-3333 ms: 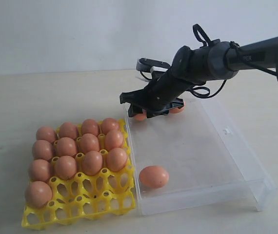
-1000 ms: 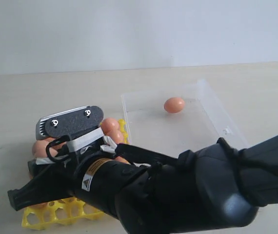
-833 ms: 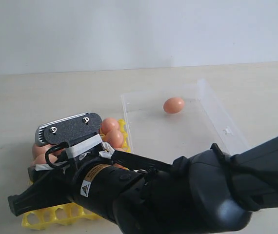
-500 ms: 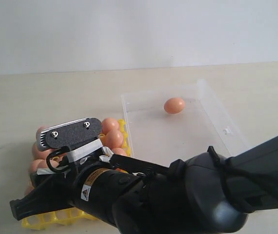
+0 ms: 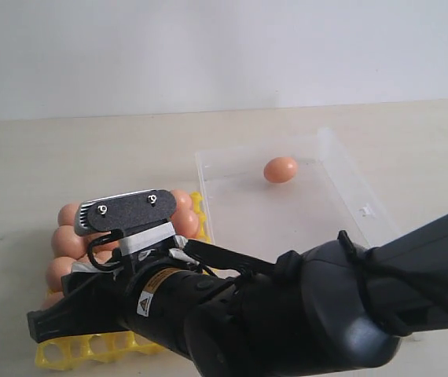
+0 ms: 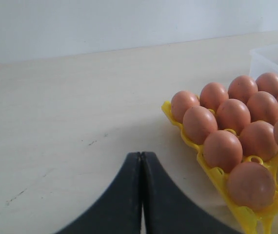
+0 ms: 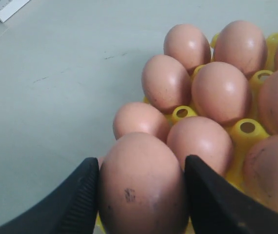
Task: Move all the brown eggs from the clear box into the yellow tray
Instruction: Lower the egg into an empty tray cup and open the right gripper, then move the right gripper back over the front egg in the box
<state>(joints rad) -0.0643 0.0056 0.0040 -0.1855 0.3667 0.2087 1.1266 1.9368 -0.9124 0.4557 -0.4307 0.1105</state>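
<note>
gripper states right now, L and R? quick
Left gripper: shut, holding nothing, fingers pressed together.
Right gripper: closed on a brown egg, at the yellow tray.

We see matte orange-brown on all the brown eggs (image 6: 200, 124), set against the bright yellow tray (image 6: 213, 170). The held egg (image 7: 141, 165) has the same tone, with one small dark speck low on its shell. The right gripper (image 7: 140, 192) and the left gripper (image 6: 141, 161) are plain black. The black arm (image 5: 287, 330) carries a yellow-and-black warning label (image 5: 147, 302) and a white tape band (image 5: 149, 236). The clear box (image 5: 346, 177) is colourless, the worktop (image 5: 90, 157) pale beige, the wall (image 5: 208, 47) off-white.
</note>
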